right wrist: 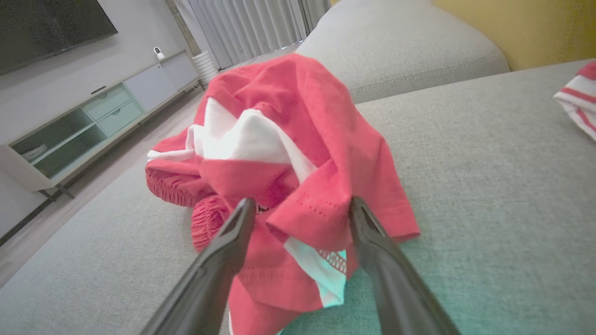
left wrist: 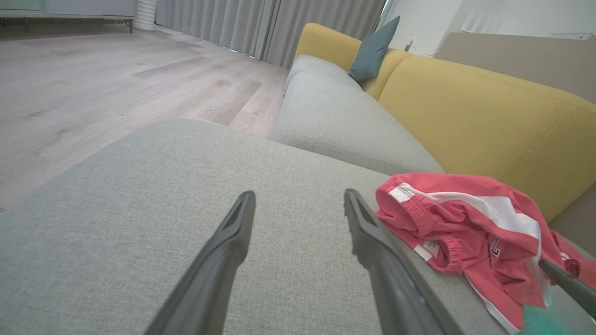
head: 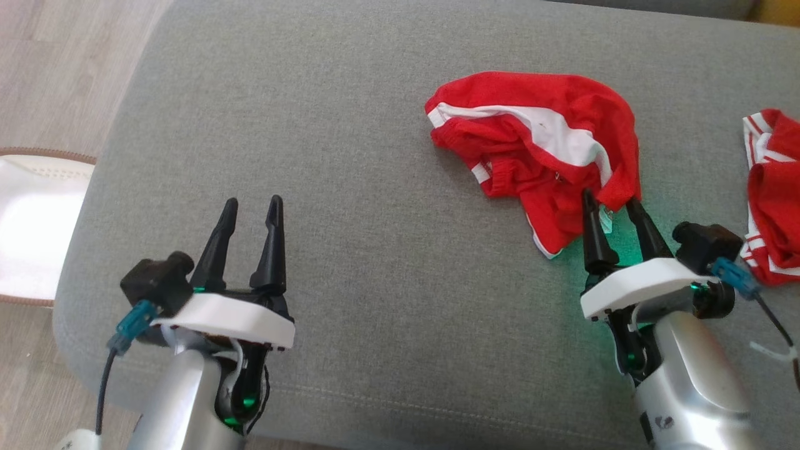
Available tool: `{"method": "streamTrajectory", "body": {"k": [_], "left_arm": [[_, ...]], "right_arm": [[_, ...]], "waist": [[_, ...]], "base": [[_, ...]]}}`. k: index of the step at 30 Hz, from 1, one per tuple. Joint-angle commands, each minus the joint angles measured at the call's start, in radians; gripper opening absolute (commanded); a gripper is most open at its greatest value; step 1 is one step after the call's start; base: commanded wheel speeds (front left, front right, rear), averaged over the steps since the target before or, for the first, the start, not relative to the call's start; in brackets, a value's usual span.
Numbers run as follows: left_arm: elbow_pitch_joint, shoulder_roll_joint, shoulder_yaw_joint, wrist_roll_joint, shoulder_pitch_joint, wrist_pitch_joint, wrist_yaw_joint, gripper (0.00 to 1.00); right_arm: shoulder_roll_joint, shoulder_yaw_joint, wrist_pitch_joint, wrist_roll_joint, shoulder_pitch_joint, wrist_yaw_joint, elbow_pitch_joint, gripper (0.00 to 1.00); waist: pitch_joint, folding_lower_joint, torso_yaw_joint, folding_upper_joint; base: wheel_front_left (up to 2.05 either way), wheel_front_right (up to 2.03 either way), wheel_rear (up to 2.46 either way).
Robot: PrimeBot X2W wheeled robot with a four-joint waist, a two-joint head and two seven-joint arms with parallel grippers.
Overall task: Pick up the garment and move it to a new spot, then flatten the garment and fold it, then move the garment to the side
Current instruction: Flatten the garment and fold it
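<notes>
Garment (head: 531,144) seems light, floppy; right gripper (head: 609,200), jaws apart, straddles its hem, a likely hold; left gripper (head: 254,201) gapes well away.

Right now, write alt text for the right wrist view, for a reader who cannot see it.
The open right gripper straddles a fold of a crumpled red and white garment on a grey cushion. A second red and white piece lies at the right edge.

garment (head: 544,106): crumpled, shape hidden | striped red cloth (head: 775,187) (right edge): cut off | white object (head: 34,228): unidentifiable
</notes>
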Motion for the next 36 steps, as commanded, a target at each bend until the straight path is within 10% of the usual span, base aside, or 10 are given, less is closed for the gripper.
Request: {"method": "streamTrajectory", "body": {"k": [1,2,17,36], "left_arm": [[-0.027,0.006,0.045,0.01,-0.04,-0.006,-0.005,1.0],[-0.025,0.004,0.047,0.012,-0.039,-0.006,-0.006,1.0],[-0.019,-0.007,0.085,0.031,-0.009,-0.006,-0.011,1.0],[-0.015,-0.011,0.088,0.045,0.022,-0.006,-0.017,1.0]], "right_arm": [[0.0,0.021,-0.019,0.007,-0.035,0.007,-0.019,0.76],[0.0,0.019,-0.027,0.009,-0.039,0.007,-0.013,0.01],[0.0,0.047,-0.057,0.005,0.0,0.007,-0.104,0.0],[0.0,0.009,0.179,-0.083,0.302,0.007,-0.453,0.0]], "waist": [[-0.002,0.0,-0.002,0.0],[-0.003,0.0,-0.003,0.0],[-0.073,0.0,-0.109,0.0],[-0.109,0.0,-0.16,0.0]], "base": [[0.0,0.0,0.0],[0.0,0.0,0.0],[0.0,0.0,0.0],[0.0,0.0,0.0]]}}
